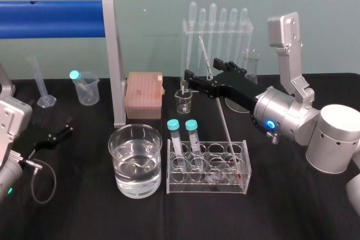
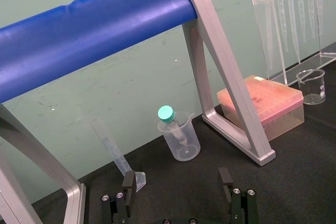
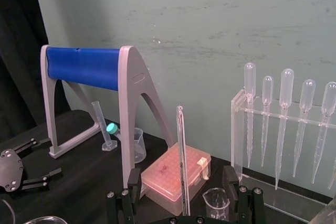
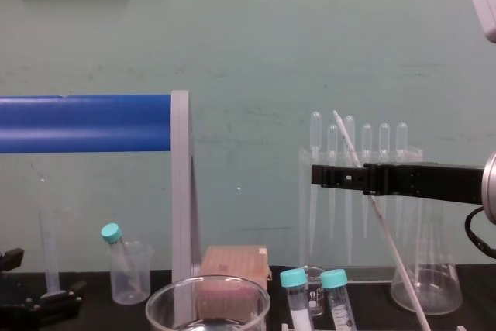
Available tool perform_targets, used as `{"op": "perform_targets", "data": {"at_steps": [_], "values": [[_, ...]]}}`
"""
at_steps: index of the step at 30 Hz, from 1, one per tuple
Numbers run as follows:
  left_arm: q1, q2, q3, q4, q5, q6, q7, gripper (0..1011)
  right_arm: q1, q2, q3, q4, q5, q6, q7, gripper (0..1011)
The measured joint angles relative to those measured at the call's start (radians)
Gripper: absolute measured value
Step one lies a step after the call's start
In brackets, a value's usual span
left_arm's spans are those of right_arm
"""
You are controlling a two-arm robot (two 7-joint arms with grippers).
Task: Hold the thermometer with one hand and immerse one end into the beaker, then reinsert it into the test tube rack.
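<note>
one right tool (image 3: 181, 176) reaches level, straddling the leaning thermometer (image 1: 228, 133).

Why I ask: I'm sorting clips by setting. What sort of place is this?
Probably a chemistry lab bench: a row of pipettes, a glass beaker of clear liquid, and a test tube rack with capped tubes.

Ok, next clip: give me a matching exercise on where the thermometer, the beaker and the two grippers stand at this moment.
Things:
1. thermometer
2. beaker
3. right gripper
4. left gripper

States:
A. part-filled with clear liquid, left of the test tube rack
B. open, idle, low on the robot's left
C. leaning in the test tube rack, red tip down
D. open, one finger on each side of the thermometer's upper part

Pairs: 1-C, 2-A, 3-D, 4-B
</note>
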Motion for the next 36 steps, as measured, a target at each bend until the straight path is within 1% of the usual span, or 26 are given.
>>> {"op": "perform_targets", "data": {"at_steps": [3, 9, 12, 14, 17, 18, 21, 22, 24, 25, 26, 27, 28, 29, 31, 32, 33, 35, 36], "values": [[0.000, 0.000, 0.000, 0.000, 0.000, 0.000, 0.000, 1008, 0.000, 0.000, 0.000, 0.000, 0.000, 0.000, 0.000, 1004], [0.000, 0.000, 0.000, 0.000, 0.000, 0.000, 0.000, 1008, 0.000, 0.000, 0.001, 0.000, 0.001, 0.000, -0.001, 899], [0.000, 0.000, 0.000, 0.000, 0.000, 0.000, 0.000, 1008, 0.000, 0.000, 0.001, 0.000, 0.002, 0.000, -0.001, 814], [0.000, 0.000, 0.000, 0.000, 0.000, 0.000, 0.000, 1008, 0.000, 0.000, 0.001, 0.000, 0.002, 0.000, -0.001, 738], [0.000, 0.000, 0.000, 0.000, 0.000, 0.000, 0.000, 1008, 0.000, 0.000, 0.001, 0.000, 0.002, 0.000, -0.001, 661], [0.000, 0.000, 0.000, 0.000, 0.000, 0.000, 0.000, 1008, 0.000, 0.000, 0.001, 0.000, 0.002, 0.000, -0.001, 601], [0.000, 0.000, 0.000, 0.000, 0.000, 0.000, 0.000, 1008, 0.000, 0.000, 0.001, 0.000, 0.002, 0.000, -0.001, 541], [0.000, 0.000, 0.000, 0.000, 0.000, 0.000, 0.000, 1008, 0.000, 0.000, 0.001, 0.000, 0.002, 0.000, -0.001, 481], [0.000, 0.000, 0.000, 0.000, 0.000, 0.000, 0.000, 1008, 0.000, 0.000, 0.001, 0.000, 0.002, 0.000, -0.001, 438], [0.000, 0.000, 0.000, 0.000, 0.000, 0.000, 0.000, 1008, 0.000, 0.000, 0.001, 0.000, 0.002, 0.000, -0.001, 378], [0.000, 0.000, 0.000, 0.000, 0.000, 0.000, 0.000, 1008, 0.000, 0.000, 0.001, 0.000, 0.002, 0.000, -0.001, 378], [0.000, 0.000, 0.000, 0.000, 0.000, 0.000, 0.000, 1008, 0.000, 0.000, 0.001, 0.000, 0.002, 0.000, -0.001, 336], [0.000, 0.000, 0.000, 0.000, 0.000, 0.000, 0.000, 1008, 0.000, 0.000, 0.001, 0.000, 0.002, 0.000, -0.001, 315], [0.000, 0.000, 0.000, 0.000, 0.000, 0.000, 0.000, 1008, 0.000, 0.000, 0.001, 0.000, 0.002, 0.000, -0.001, 255], [0.000, 0.000, 0.000, 0.000, 0.000, 0.000, 0.000, 1008, 0.000, 0.000, 0.001, 0.000, 0.002, 0.000, -0.001, 221], [0.000, 0.000, 0.000, 0.000, 0.000, 0.000, 0.000, 1008, 0.000, 0.000, 0.001, 0.000, 0.002, 0.000, -0.001, 164], [0.000, 0.000, 0.000, 0.000, 0.000, 0.000, 0.000, 1008, 0.000, 0.000, 0.001, 0.000, 0.002, 0.000, -0.001, 139], [0.000, 0.000, 0.000, 0.000, 0.000, 0.000, 0.000, 1008, 0.000, 0.000, 0.001, 0.000, 0.002, 0.000, -0.001, 111], [0.000, 0.000, 0.000, 0.000, 0.000, 0.000, 0.000, 1008, 0.000, 0.000, 0.001, 0.000, 0.002, 0.000, -0.002, 61]]}}
